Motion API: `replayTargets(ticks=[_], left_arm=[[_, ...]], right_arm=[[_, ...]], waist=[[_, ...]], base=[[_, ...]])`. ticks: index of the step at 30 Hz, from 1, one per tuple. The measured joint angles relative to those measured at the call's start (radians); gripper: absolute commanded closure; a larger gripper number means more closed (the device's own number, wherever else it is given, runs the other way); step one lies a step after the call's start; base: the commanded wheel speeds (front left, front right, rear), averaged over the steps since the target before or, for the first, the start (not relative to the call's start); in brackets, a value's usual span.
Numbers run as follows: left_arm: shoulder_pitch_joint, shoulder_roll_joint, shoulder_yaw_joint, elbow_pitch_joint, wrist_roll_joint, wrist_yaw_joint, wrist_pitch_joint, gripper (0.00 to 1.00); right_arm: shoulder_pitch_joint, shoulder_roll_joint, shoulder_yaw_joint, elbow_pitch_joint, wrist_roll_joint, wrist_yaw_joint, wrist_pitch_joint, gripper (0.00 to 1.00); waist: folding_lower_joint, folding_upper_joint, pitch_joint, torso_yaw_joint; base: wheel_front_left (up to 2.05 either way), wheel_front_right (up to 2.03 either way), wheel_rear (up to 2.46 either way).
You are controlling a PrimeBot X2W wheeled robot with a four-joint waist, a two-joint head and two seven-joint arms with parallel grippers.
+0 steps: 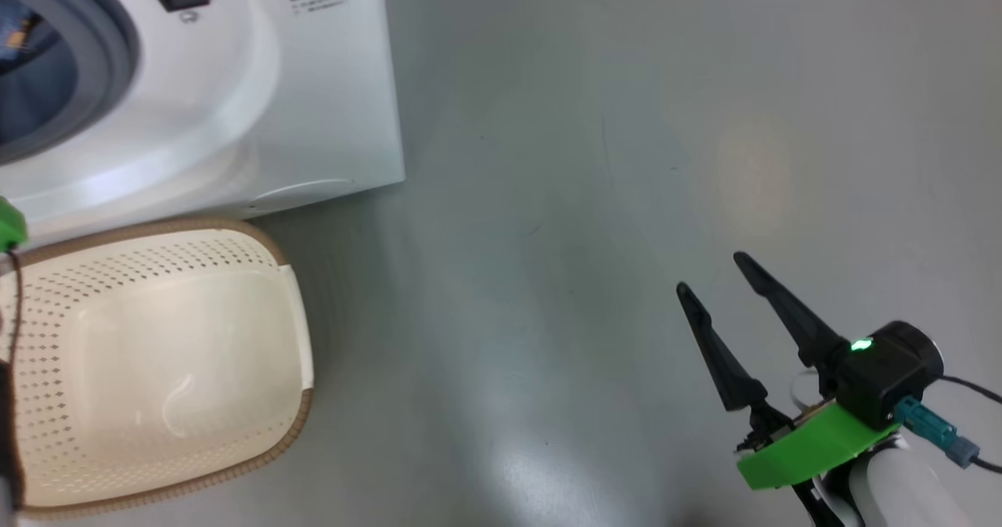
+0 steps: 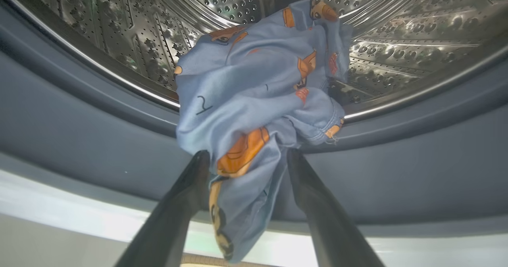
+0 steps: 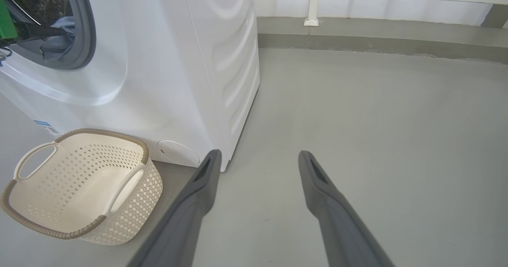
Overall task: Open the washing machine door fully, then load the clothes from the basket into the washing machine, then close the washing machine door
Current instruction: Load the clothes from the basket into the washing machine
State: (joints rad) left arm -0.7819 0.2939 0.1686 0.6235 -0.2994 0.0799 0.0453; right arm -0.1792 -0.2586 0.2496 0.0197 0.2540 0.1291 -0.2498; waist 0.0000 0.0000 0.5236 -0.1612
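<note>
The clothes (image 2: 254, 80), light blue fabric with orange patches, lie over the lip of the washing machine's steel drum (image 2: 397, 21) and hang down across the grey gasket (image 2: 79, 132). My left gripper (image 2: 248, 152) is open at the drum mouth, and the hanging fabric passes loosely between its fingers. The white washing machine (image 1: 313, 104) stands at the upper left; its door is out of view. The cream basket (image 1: 172, 355) on the floor in front of it is empty. My right gripper (image 1: 710, 272) hovers open over bare floor to the right, holding nothing.
The basket (image 3: 131, 183) sits close against the front of the machine (image 3: 178, 80), below the drum opening. Grey floor (image 3: 377, 120) stretches to the right as far as a low kerb and a white railing (image 3: 313, 5).
</note>
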Motion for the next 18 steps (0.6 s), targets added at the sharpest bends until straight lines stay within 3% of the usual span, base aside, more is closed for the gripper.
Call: replayTargets(ticks=[13, 14, 16, 18], left_arm=[[-0.177, 0.051, -0.020, 0.193, 0.027, 0.017, 0.036, 0.00], [-0.186, 0.053, -0.023, 0.207, 0.027, 0.017, 0.043, 0.09], [-0.201, 0.058, -0.029, 0.228, 0.027, 0.016, 0.043, 1.00], [-0.218, 0.062, -0.033, 0.244, 0.027, 0.010, 0.043, 1.00]], right_arm=[[-0.035, 0.002, -0.002, -0.008, 0.004, 0.000, 0.000, 0.00], [-0.036, 0.002, -0.002, -0.008, 0.004, 0.000, 0.000, 0.00], [-0.036, 0.002, -0.002, -0.008, 0.004, 0.000, 0.000, 0.00], [-0.037, 0.002, -0.002, -0.008, 0.004, 0.000, 0.000, 0.00]], waist=[[0.0000, 0.0000, 0.049, -0.025], [0.0000, 0.0000, 0.052, -0.026], [0.0000, 0.0000, 0.057, -0.029], [0.0000, 0.0000, 0.060, -0.032]], base=[[0.00, 0.00, 0.00], [0.00, 0.00, 0.00], [0.00, 0.00, 0.00], [0.00, 0.00, 0.00]])
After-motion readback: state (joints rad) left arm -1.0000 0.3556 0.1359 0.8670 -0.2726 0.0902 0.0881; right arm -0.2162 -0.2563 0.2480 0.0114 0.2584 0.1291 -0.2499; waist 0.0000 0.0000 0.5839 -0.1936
